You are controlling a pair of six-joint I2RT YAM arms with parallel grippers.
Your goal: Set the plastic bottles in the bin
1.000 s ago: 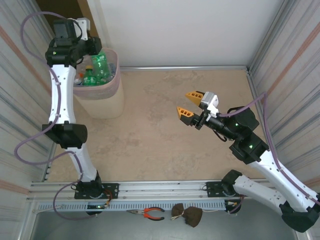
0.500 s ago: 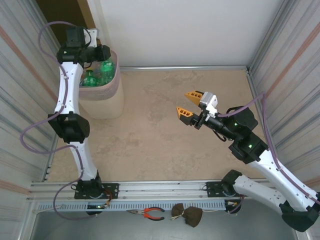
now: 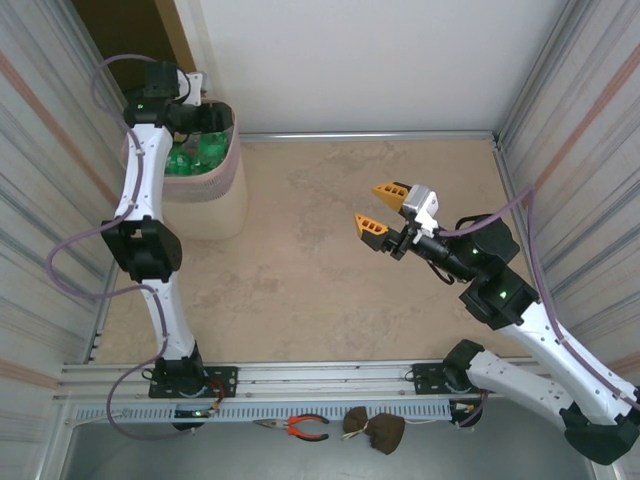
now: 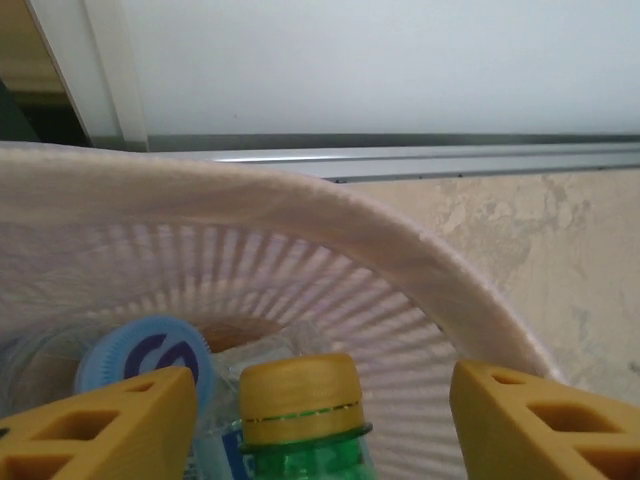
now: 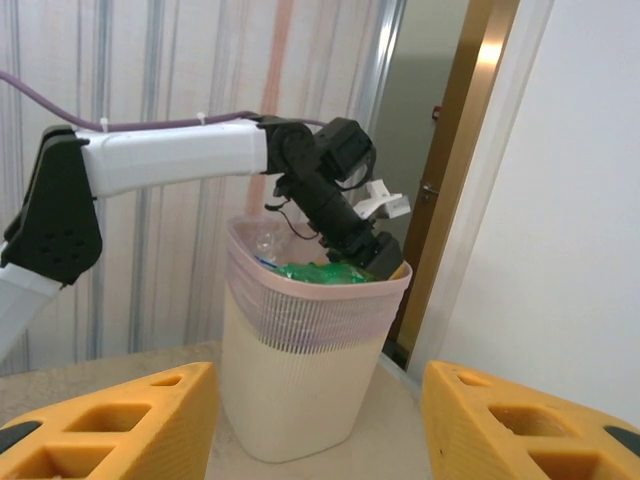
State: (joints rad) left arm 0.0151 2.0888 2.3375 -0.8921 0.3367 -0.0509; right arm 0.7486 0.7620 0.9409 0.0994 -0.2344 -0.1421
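Note:
The beige bin (image 3: 212, 208) with a pink bag folded over its rim stands at the far left, packed with plastic bottles (image 3: 207, 147), mostly green. My left gripper (image 3: 200, 112) hangs over the bin's far side, open. In the left wrist view its yellow fingers (image 4: 110, 420) stand wide apart, inside the bin's rim (image 4: 400, 250). Between them, untouched, is a green bottle's yellow cap (image 4: 300, 395), with a blue cap (image 4: 150, 352) beside it. My right gripper (image 3: 378, 208) is open and holds nothing above mid-table. Its wrist view looks at the bin (image 5: 300, 380) and green bottles (image 5: 322, 272).
The sandy tabletop (image 3: 300, 260) is fenced by striped curtain-like walls left and right and a white wall behind. Orange-handled pliers (image 3: 300, 428) and two dark brown lumps (image 3: 376, 430) lie below the front rail, near the arm bases.
My left arm has come down over the bin, and the gripper now sits at the bin's far rim. The right arm has not moved.

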